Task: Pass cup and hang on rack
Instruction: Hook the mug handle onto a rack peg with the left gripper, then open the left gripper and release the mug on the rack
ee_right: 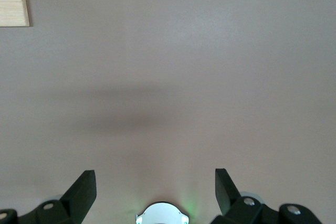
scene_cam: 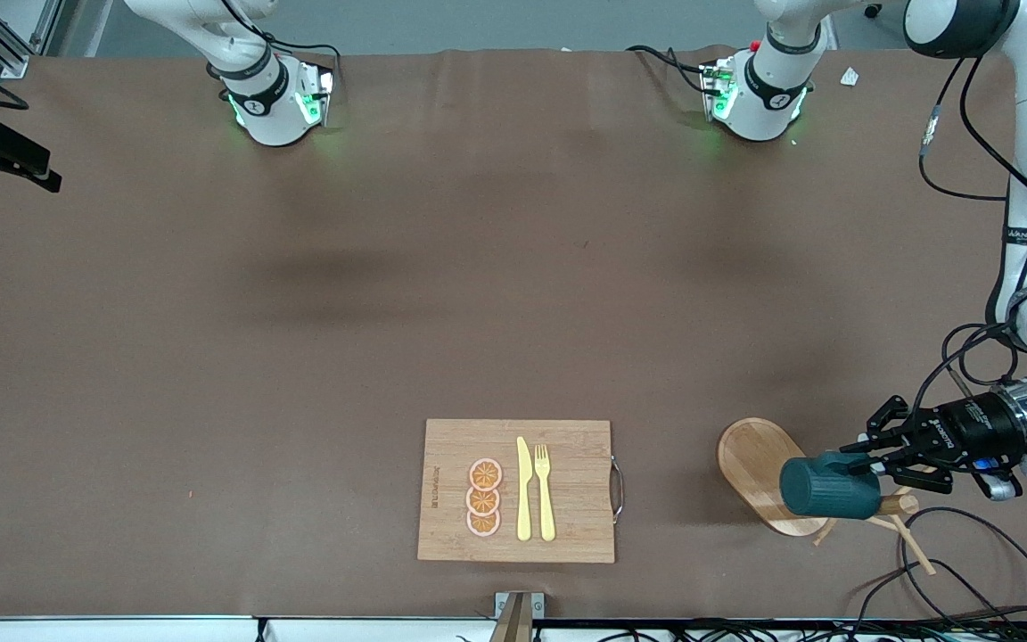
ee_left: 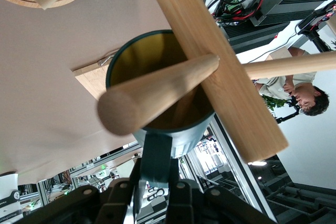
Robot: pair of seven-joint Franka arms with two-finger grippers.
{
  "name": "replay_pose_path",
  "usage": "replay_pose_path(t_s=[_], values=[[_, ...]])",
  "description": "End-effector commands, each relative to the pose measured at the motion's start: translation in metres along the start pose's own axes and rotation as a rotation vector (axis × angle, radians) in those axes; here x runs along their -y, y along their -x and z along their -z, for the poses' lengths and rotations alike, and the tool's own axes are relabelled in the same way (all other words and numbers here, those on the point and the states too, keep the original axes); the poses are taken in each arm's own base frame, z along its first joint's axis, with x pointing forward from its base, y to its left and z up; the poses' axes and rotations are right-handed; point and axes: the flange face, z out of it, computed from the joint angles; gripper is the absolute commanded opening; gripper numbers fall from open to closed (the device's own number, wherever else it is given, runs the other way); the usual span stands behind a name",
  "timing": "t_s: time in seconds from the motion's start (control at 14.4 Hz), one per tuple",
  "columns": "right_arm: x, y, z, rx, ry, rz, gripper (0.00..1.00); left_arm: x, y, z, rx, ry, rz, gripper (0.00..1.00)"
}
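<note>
On the brown table (scene_cam: 299,357), the left gripper (scene_cam: 870,455) pinches the teal mug's (scene_cam: 830,486) handle beside the mug tree (scene_cam: 759,459), 1 peg (ee_left: 157,95) seemingly entering its mouth—lower gently; the right gripper (ee_right: 155,182) waits, jaws spread.

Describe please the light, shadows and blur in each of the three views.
Front view: even light, soft arm shadows on the table, green glow at both bases. Left wrist view: the cup and rack are sharp, the windows near them overexposed. Right wrist view: two diffuse shadow bands on the cloth, the open right gripper dark.
</note>
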Motion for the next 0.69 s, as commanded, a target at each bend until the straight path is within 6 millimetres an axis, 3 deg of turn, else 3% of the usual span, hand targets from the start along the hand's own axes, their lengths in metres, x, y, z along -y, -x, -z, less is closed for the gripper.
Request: replay_pose_path(t_s=[0.0,0.21,0.28,0.35,0.62], values=[[0.002,0.007,0.002,-0.011,-0.019,0.003,1.0,-0.002,0.004,0.002,0.028,0.017,-0.015,0.3],[0.002,0.007,0.002,-0.011,-0.019,0.005,1.0,-0.003,0.007,0.004,0.027,0.018,-0.021,0.67],[0.002,0.007,0.002,-0.011,-0.019,0.005,1.0,-0.005,0.009,0.006,0.026,0.021,-0.023,0.87],[0.002,0.007,0.002,-0.011,-0.019,0.005,1.0,-0.007,0.014,0.007,0.028,0.023,-0.028,1.0],[0.002,0.007,0.002,-0.011,-0.018,0.006,1.0,-0.027,0.067,0.023,0.004,0.028,-0.102,1.0]])
